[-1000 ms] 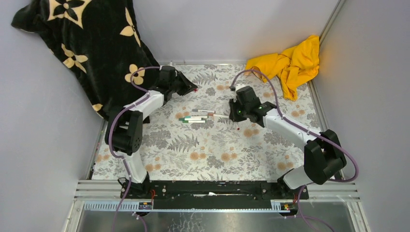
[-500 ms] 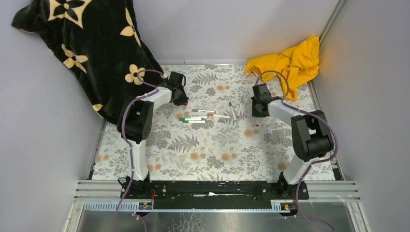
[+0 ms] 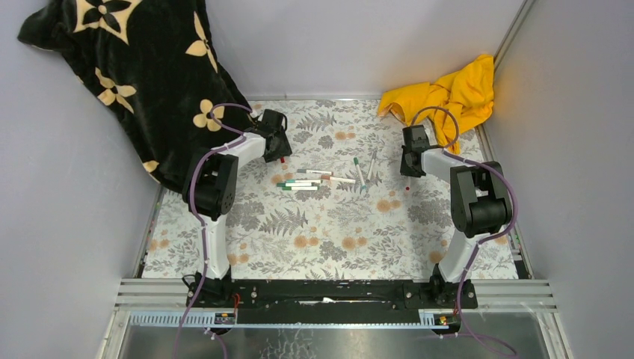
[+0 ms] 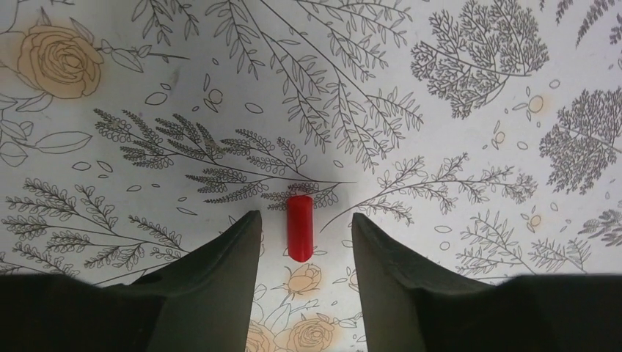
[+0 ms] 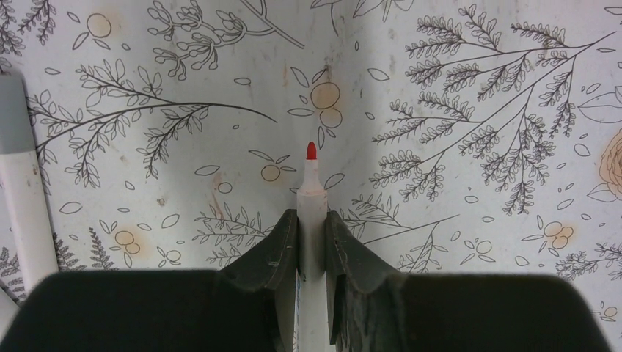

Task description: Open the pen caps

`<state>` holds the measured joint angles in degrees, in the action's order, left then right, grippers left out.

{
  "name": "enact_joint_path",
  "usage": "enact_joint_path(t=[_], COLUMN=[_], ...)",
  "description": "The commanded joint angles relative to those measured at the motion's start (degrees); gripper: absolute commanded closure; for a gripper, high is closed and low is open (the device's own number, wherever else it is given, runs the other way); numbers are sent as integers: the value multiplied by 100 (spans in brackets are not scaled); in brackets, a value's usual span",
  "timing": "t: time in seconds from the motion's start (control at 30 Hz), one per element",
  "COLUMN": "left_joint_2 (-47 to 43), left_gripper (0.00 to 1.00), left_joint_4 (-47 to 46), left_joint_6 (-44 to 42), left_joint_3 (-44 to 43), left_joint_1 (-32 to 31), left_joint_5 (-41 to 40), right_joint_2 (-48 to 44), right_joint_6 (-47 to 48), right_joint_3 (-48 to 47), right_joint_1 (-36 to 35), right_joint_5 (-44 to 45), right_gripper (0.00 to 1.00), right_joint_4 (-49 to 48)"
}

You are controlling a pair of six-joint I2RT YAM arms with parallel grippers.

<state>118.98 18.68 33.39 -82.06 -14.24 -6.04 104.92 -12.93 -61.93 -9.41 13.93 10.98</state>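
In the left wrist view a red pen cap (image 4: 299, 228) lies loose on the flowered cloth between the fingertips of my open left gripper (image 4: 304, 218), touching neither. From above, the cap (image 3: 282, 160) lies just beside the left gripper (image 3: 277, 152). My right gripper (image 5: 312, 217) is shut on a thin white pen barrel (image 5: 311, 196), its bare red tip (image 5: 311, 150) pointing away over the cloth. From above, the right gripper (image 3: 410, 166) is at the back right. Several pens, some with green caps (image 3: 285, 185), lie in a cluster (image 3: 306, 182) mid-table. Two capped pens (image 3: 359, 171) lie to its right.
A black blanket with cream flowers (image 3: 142, 67) hangs over the back left corner. A yellow cloth (image 3: 448, 93) lies bunched at the back right. Another white pen barrel (image 5: 26, 213) lies at the left edge of the right wrist view. Grey walls close in both sides.
The left gripper came down from its raised pose, opened, and the red cap now lies on the cloth. The right arm swung right and back, carrying the uncapped pen.
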Motion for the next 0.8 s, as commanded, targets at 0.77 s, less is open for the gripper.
enact_joint_path(t=[0.77], left_joint_2=[-896], left_gripper=[31], left_joint_4=[-248], left_joint_6=[399], left_joint_3=[239], left_joint_1=[53], left_joint_5=[-128], right_joint_2=[-577], right_joint_6=[85], right_joint_3=[-546], right_joint_1=[52], right_joint_5=[-11], right_gripper=[61], right_joint_4=[459])
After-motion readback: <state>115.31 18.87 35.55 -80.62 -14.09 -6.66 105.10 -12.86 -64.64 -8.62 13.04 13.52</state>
